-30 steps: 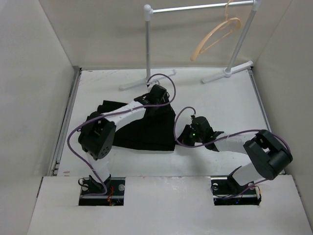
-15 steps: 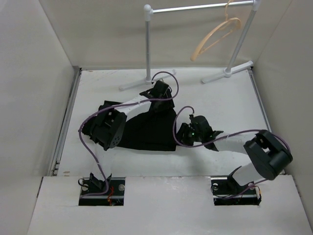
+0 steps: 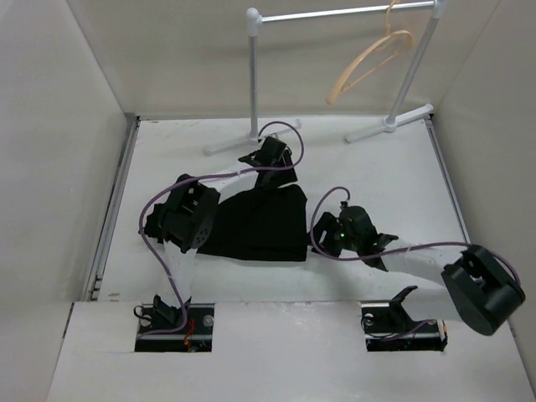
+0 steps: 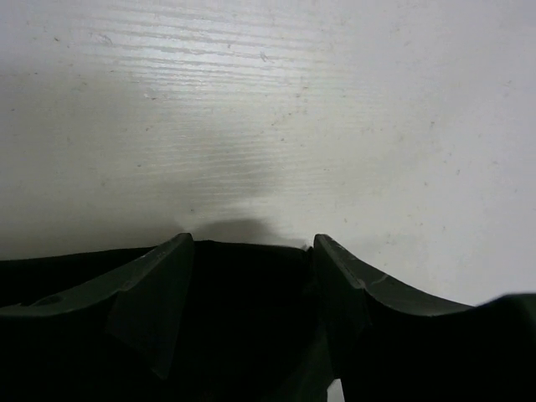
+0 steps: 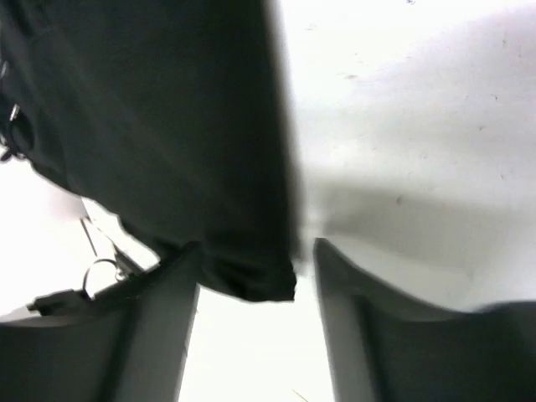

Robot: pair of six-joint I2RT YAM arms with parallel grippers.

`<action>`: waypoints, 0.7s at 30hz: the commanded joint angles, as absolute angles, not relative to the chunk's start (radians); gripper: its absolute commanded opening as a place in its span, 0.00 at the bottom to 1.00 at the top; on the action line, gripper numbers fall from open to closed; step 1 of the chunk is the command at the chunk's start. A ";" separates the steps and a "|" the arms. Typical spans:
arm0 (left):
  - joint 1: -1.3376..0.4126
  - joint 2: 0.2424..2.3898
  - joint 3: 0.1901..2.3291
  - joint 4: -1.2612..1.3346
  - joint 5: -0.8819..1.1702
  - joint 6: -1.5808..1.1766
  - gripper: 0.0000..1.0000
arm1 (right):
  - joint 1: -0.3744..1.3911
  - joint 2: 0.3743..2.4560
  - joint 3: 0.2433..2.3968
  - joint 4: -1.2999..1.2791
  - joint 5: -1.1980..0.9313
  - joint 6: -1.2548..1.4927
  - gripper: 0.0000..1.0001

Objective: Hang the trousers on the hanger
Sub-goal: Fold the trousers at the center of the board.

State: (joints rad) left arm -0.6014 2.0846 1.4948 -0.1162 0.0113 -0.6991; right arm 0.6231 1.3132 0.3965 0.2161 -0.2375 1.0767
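Observation:
The black trousers (image 3: 260, 222) lie folded flat on the white table, left of centre. My left gripper (image 3: 272, 170) is at their far edge. In the left wrist view its jaws (image 4: 251, 241) stand open, low over the cloth, with the trousers' edge (image 4: 243, 318) lying between the fingers. My right gripper (image 3: 321, 228) sits just off the trousers' right edge. Its jaws (image 5: 258, 247) are open, with a corner of the trousers (image 5: 167, 126) just beyond the tips. The tan wooden hanger (image 3: 368, 60) hangs on the rail at the back right, far from both grippers.
A white metal rail stand (image 3: 335, 13) stands at the back, its feet (image 3: 389, 124) resting on the table. Pale walls close in the table on the left, right and back. A metal strip (image 3: 113, 209) runs along the left edge.
My right gripper opened, let go of the trousers' right edge and drew back to the right. My left arm reached a little further back, its elbow swinging right.

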 commanded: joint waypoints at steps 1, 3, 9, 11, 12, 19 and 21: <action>-0.573 1.889 1.506 -0.080 0.005 -0.687 0.59 | 0.622 1.191 0.425 0.082 -0.173 1.046 0.73; -0.550 1.791 1.470 -0.071 -0.006 -0.687 0.60 | 0.616 1.117 0.465 -0.009 -0.155 1.000 0.78; -0.499 1.530 1.191 -0.023 -0.023 -0.744 0.31 | 0.567 1.126 0.636 -0.072 -0.187 0.890 0.29; -0.495 1.474 1.067 0.006 0.001 -0.781 0.20 | 0.567 1.216 0.716 -0.016 -0.250 0.873 0.19; -0.493 1.454 1.007 0.024 0.012 -0.802 0.18 | 0.568 1.267 0.757 0.017 -0.276 0.871 0.16; -0.469 1.405 0.746 0.136 0.064 -0.913 0.16 | 0.571 1.639 0.960 0.192 -0.321 0.919 0.16; -0.478 1.408 0.709 0.147 0.054 -0.914 0.16 | 0.565 1.707 0.957 0.231 -0.299 0.946 0.16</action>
State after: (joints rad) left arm -0.4774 1.4380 0.7288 0.0677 0.0406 -0.8703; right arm 0.5701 1.6375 0.9394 0.1406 -0.2955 0.9192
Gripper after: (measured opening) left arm 0.163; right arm 0.158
